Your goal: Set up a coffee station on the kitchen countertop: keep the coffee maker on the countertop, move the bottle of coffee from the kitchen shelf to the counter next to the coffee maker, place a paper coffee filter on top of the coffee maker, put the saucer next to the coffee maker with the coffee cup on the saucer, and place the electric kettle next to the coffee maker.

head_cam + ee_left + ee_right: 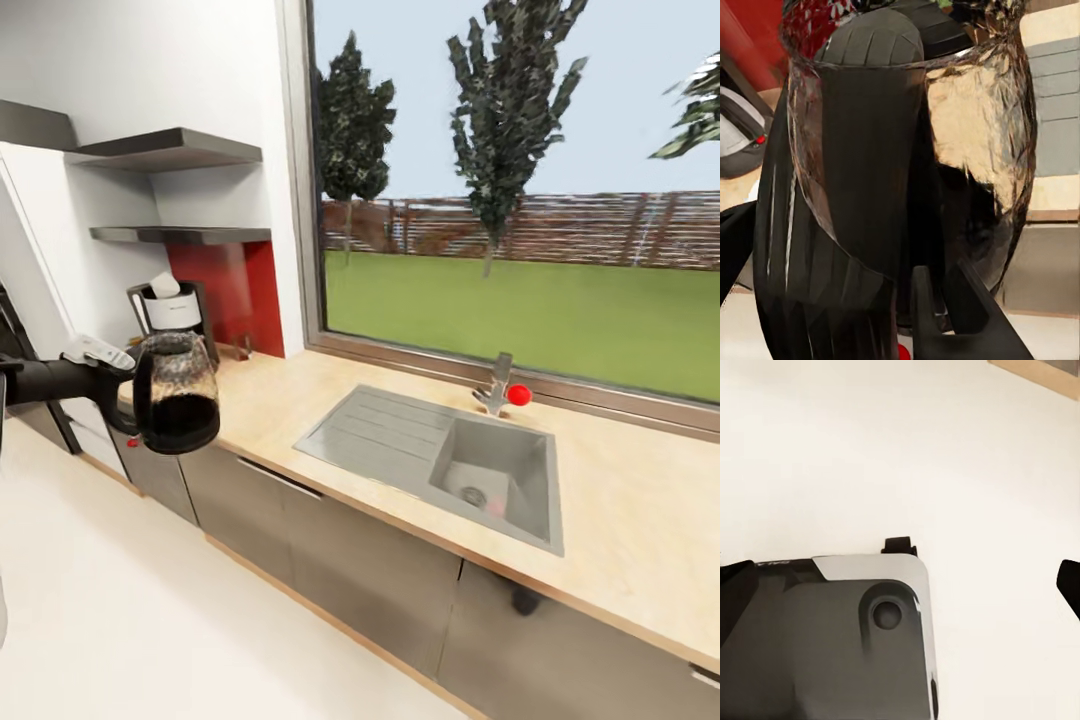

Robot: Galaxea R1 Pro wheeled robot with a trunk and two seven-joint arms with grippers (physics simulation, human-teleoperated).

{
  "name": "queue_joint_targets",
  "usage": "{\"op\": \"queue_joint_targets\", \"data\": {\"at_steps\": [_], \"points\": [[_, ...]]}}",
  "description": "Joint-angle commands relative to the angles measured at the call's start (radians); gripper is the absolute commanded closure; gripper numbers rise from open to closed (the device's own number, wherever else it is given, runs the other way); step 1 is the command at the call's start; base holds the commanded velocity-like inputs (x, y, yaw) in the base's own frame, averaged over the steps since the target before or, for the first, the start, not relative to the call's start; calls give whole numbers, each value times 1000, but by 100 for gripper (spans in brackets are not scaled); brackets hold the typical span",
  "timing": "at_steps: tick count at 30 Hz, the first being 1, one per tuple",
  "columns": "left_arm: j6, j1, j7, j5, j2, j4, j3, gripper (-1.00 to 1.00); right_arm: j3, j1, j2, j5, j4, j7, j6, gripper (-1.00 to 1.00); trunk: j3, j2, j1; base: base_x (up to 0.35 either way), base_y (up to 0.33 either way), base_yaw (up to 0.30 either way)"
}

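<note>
The left claw (128,400) is clamped on the black handle of the kettle (178,395), holding it upright in the air just off the near left edge of the desk (640,520), over the pale floor (150,620). The kettle is rounded clear glass with a dark lower part, and a small red switch shows low by the handle. In the left wrist view the kettle (907,187) sits very close, its glass wall reflecting the beige desk, with one dark finger (960,322) of the claw beside its base.

The coffee maker (172,315) stands on the far left end of the desk, in front of a red wall panel (235,290), with a white paper filter (165,286) on top of it. Two dark shelves (170,150) hang on the wall above it. A steel sink (460,465) is set into the desk to the right, with a tap (497,385) and a red knob behind it, under a large window.

The right wrist view looks down at the floor and a dark part of the robot's body (825,637); I cannot tell whether the right claw is apart or together.
</note>
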Motion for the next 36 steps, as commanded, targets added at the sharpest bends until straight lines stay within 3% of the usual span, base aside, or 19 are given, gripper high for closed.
{"op": "queue_joint_targets", "data": {"at_steps": [1,17,36], "points": [[8,-1,1,-4,-1,0,1,100,9,-1,0,-10,0,3,0,-100,-2,-2,1,335,5,0],[4,0,21,2,-1,1,2,100,10,-1,0,-8,0,5,0,-100,-2,-2,1,280,179,0],[4,0,20,3,-1,1,2,100,9,0,1,-9,0,5,0,-100,-2,-2,1,100,333,0]]}}
